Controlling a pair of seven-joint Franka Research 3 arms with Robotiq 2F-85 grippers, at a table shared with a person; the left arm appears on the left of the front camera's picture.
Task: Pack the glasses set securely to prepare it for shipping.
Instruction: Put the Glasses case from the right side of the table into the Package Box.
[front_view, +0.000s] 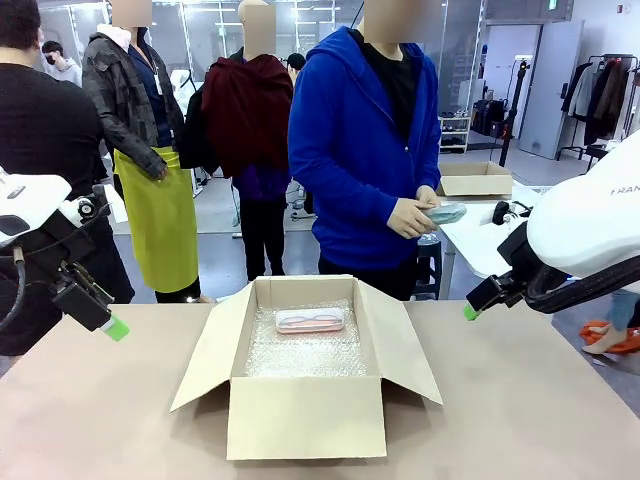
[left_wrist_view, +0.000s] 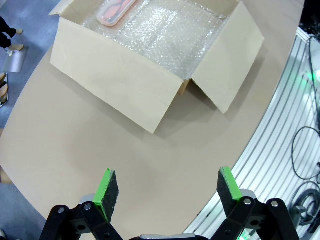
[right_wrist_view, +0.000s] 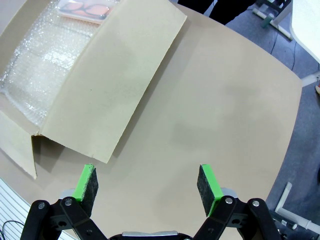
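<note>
An open cardboard box (front_view: 305, 415) sits in the middle of the tabletop (front_view: 520, 420), its flaps spread outward and its floor lined with bubble wrap (front_view: 305, 355). The pink case (front_view: 311, 321) lies flat on the wrap, close against the far wall of the box. The green case (front_view: 446, 212) is off the tabletop, held in the person's hands (front_view: 412, 217) at the far side, above and to the right of the box. The left tool (left_wrist_view: 166, 192) hangs over bare tabletop left of the box, spread wide and holding nothing. The right tool (right_wrist_view: 149, 185) hangs right of the box, likewise spread wide and empty.
</note>
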